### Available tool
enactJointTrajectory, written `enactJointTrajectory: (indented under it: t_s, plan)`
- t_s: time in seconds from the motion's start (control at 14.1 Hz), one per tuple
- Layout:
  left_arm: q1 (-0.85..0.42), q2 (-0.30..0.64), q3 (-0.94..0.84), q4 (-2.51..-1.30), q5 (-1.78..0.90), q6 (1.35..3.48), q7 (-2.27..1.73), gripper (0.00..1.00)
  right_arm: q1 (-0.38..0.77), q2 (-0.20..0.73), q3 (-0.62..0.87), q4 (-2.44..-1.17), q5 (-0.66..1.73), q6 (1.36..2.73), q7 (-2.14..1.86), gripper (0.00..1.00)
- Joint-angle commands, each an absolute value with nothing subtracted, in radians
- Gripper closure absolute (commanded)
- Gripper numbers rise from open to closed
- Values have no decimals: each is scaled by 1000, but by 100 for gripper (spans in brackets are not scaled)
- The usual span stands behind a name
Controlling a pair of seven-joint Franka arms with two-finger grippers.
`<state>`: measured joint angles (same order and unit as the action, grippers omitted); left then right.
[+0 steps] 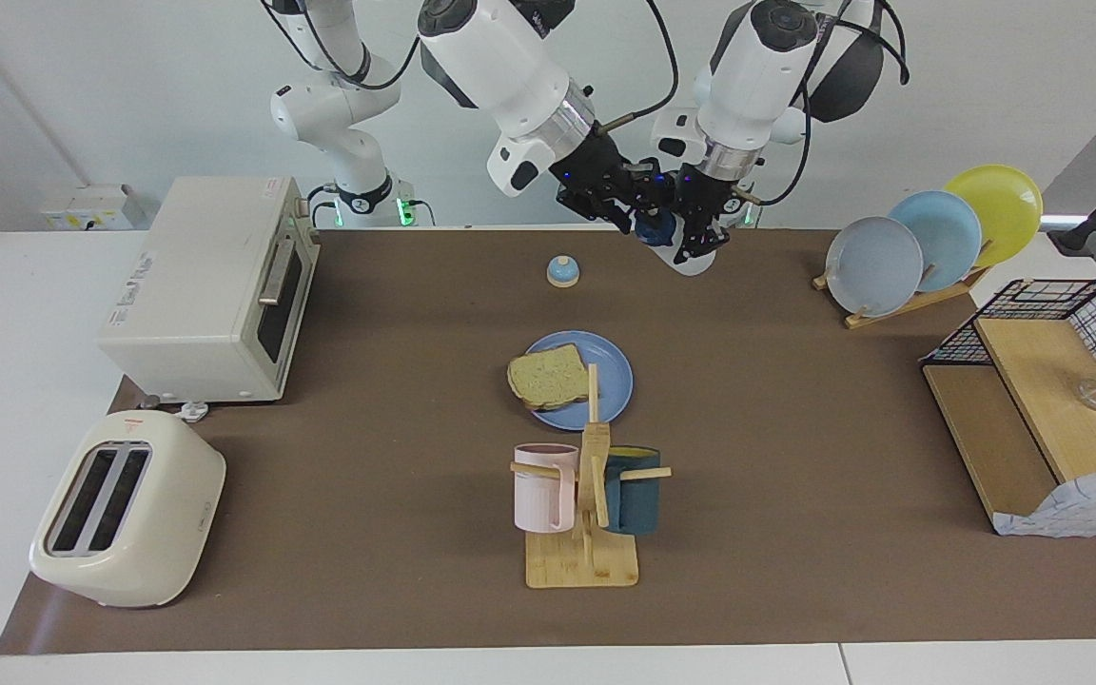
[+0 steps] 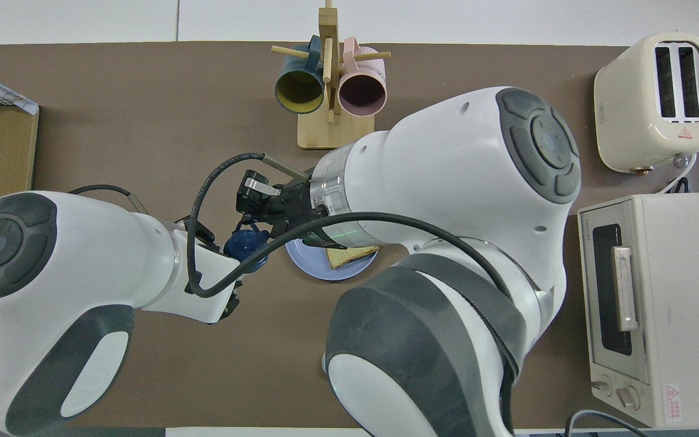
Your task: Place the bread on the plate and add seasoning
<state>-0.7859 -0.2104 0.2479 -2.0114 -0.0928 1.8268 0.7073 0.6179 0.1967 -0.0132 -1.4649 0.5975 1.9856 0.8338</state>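
Note:
The bread (image 1: 546, 377) lies on the blue plate (image 1: 605, 385) in the middle of the mat; in the overhead view only a corner of the bread (image 2: 349, 255) and part of the plate (image 2: 313, 267) show under the right arm. The seasoning (image 1: 687, 257), a white bottle with a navy cap (image 2: 245, 241), hangs tilted in the air over the mat beside the plate. My left gripper (image 1: 700, 238) is shut on the bottle's body. My right gripper (image 1: 632, 211) is right at the cap, and in the overhead view this right gripper (image 2: 253, 212) sits just over the cap's loop.
A small blue bell (image 1: 562, 271) stands between the plate and the robots. A mug tree (image 1: 586, 495) with two mugs stands beside the plate, farther out. A toaster oven (image 1: 215, 285) and toaster (image 1: 125, 509) are at the right arm's end. A plate rack (image 1: 929, 247) and wire shelf (image 1: 1052, 400) are at the left arm's end.

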Motion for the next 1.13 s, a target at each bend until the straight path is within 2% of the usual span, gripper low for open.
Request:
enactJointTrajectory:
  t_s: [0.0,0.71,1.06]
  plan:
    - [-798,-245,258,-2042,-106,1832,723,100,618,204,-9,-1445,575,1968,861,65]
    - [-798,-245,258,-2042,-109,1833,722,100,618,202,-9,-1430,577,1928,868,68]
    - [-798,-247,258,-2042,-110,1833,721,100,614,204,-9,-1430,580,1927,868,79]
